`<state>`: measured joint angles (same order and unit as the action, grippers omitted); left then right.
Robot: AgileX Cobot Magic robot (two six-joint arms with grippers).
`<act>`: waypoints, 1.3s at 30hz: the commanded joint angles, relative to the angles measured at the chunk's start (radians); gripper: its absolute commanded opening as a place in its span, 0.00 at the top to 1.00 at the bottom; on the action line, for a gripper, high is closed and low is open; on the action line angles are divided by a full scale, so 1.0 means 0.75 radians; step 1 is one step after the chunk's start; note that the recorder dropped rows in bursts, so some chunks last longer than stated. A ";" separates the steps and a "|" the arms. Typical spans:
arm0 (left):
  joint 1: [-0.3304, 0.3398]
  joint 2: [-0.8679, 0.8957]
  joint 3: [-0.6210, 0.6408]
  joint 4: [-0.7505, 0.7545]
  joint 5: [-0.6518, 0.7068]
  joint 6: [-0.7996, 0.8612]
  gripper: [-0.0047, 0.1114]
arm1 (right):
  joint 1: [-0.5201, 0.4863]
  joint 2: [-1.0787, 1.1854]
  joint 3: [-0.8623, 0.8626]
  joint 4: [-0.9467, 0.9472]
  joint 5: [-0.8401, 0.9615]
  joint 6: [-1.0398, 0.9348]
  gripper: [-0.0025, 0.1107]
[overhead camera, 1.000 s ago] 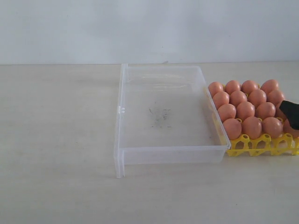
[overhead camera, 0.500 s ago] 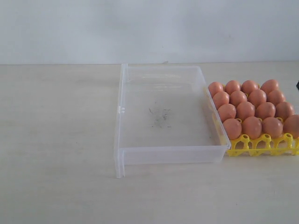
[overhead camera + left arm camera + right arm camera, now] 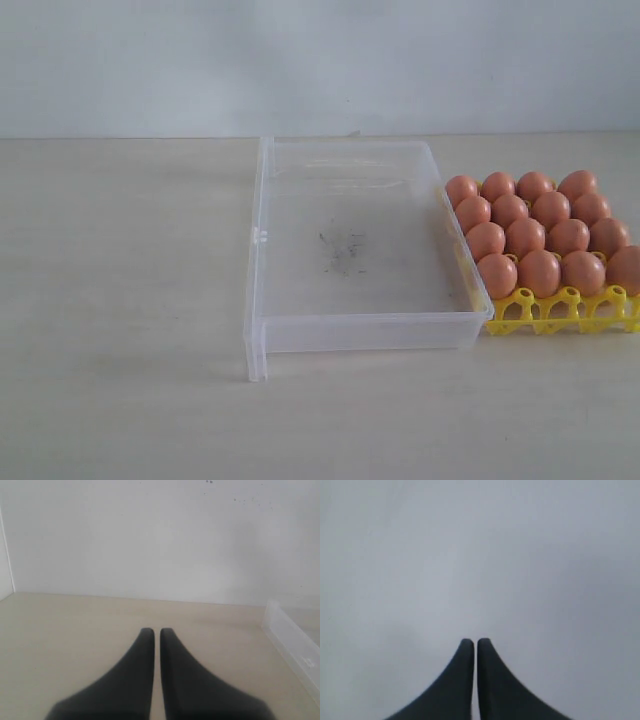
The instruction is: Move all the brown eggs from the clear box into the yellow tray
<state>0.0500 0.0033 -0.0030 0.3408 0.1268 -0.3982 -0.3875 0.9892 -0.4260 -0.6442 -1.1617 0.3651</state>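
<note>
Finding the box (image 3: 370,333) lying empty at mid-desk, only dark scuffs (image 3: 343,250) showing on its floor. Seeing the eggs (image 3: 525,236) all sitting in the tray (image 3: 560,312), standing on end in its cups, four rows deep and probably four across, with the outermost column cut by the picture's edge. Noting the tray lying just beside the box's right wall, so on the right arm's side of the desk (image 3: 120,300).

Seeing neither arm in the exterior view. Watching the left pincer (image 3: 152,631) hanging with jaws pressed together, holding nothing, well above bare desk, with a wall of the box (image 3: 295,640) lying ahead and off to one side. Watching the right pincer (image 3: 472,641) likewise pinched together and empty, facing only a blank pale surface (image 3: 480,540), with no egg, tray or box appearing in its view.

Judging the task as finished, with nothing lying in the box to lift. Judging the right arm as the nearer one, should any egg need seating deeper in its cup, coming down from above onto the egg's upper end. Judging the left arm as the poorer choice, having to cross the whole box first.
</note>
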 commanded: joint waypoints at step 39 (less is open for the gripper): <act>-0.002 -0.004 0.004 -0.002 0.003 -0.001 0.93 | 0.386 -1.313 0.568 0.728 1.935 0.756 0.98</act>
<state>0.0500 0.0033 -0.0030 0.3408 0.1286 -0.3982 -0.1185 0.0048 -0.0033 -0.0957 0.2817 0.9286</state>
